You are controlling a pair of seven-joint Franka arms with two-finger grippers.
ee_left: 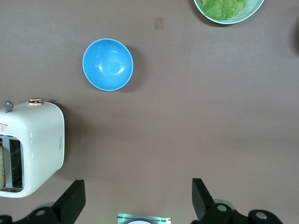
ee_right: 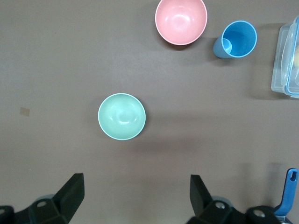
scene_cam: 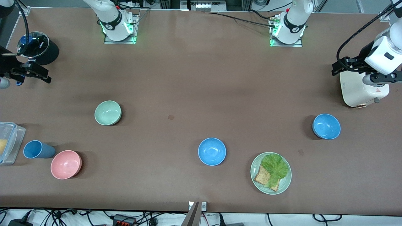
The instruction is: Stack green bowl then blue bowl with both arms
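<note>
Two grippers hang spread and empty. Right gripper [ee_right: 135, 198] is above the table near the green bowl [scene_cam: 108, 112]; left gripper [ee_left: 138, 200] near one blue bowl [scene_cam: 326, 126].

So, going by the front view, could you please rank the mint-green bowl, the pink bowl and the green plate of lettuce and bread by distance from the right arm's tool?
1. Small mint-green bowl, mid-table.
2. Small pink bowl, nearer the front camera, beside a blue cup.
3. Flat green plate, toward the left arm's end.

The right tool is open.
</note>
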